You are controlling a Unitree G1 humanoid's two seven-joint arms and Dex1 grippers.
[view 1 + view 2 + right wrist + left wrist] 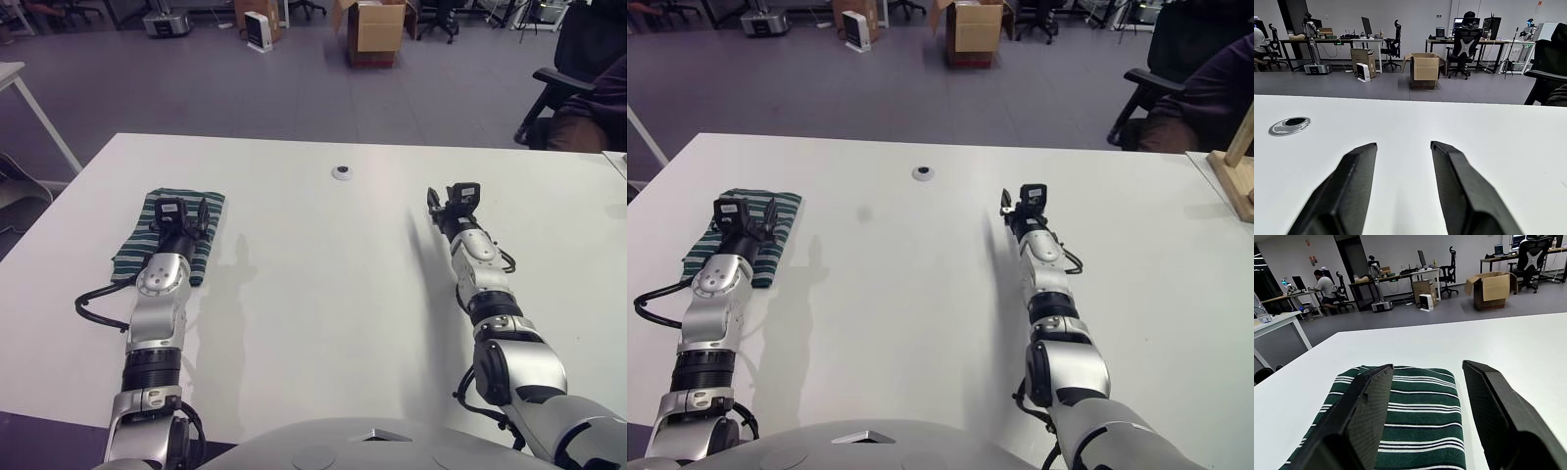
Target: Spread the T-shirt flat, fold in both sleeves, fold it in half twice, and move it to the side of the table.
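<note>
— Under the left hand (pixel 192 211), what lies there?

— The T-shirt (pixel 134 245), green with pale stripes. It is a compact folded rectangle on the worktop (pixel 313 294), close to the edge on that hand's outer side.

— Which way does its long side run?

— Roughly in line with the hand's own pointing direction, so the far end lies ahead of the fingertips and the near end back beneath the wrist. One finger (pixel 1369 406) is over the cloth. The other is just past the cloth's inner edge, over bare worktop.

— Is the hand clamped on it?

— No, the fingers stand well apart with nothing between them. They do not touch the fabric.

— And the other arm?

— The right hand (pixel 1403 145) is well apart from the T-shirt, across the worktop on the left hand's inner side. Its fingers are spread too, with plain surface under them. The left arm is clearly the nearer one.

— Anything in the way?

— A small round disc (pixel 342 172) lies ahead of the two hands and between them, well clear of the cloth. A cardboard box (pixel 377 29) stands on the floor far beyond.

— So where does the task stand?

— By the look of the bundle, I judge the folds are done and it already sits at the side. Any last nudge would go outward from the left hand, and a finger might catch the top layer and unfold it.
</note>
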